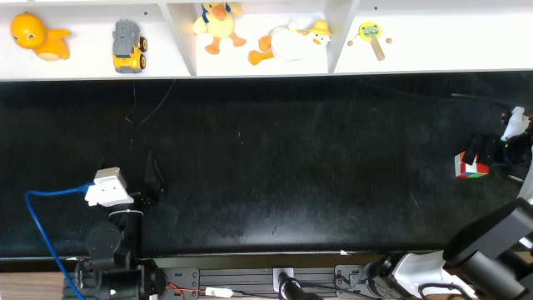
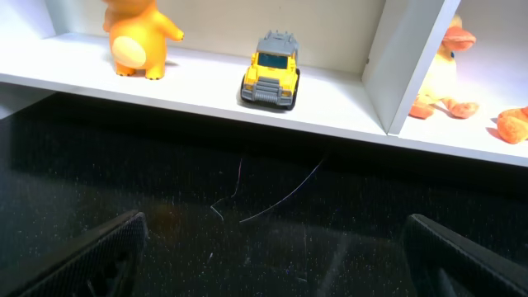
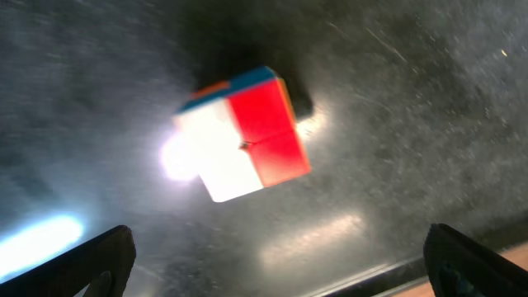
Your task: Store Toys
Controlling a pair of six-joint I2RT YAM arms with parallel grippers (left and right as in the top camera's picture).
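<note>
Right end effector: fingers spread wide, nothing held. Poised over the cube and apart from it, the gap probably set broad enough to straddle the toy on descent.

Cube: red and white faces up, blue and orange at the edges. Resting flat on the black worktop near its right end, well apart from the shelf. Judged the one toy not yet stored, hence the next pick.

Left end effector: fingers likewise wide apart, empty. Low over the worktop's left part, facing the shelf, near no toy; seemingly parked clear of the right arm's work.

Shelf: white, divided into compartments, along the worktop's far edge.
- Left compartment: orange duck and yellow truck, both upright, side by side and apart.
- Middle compartment: plush duck sitting up, second plush duck lying beside it.
- Right compartment: small rattle lying alone, with space beside it for the cube.
</note>
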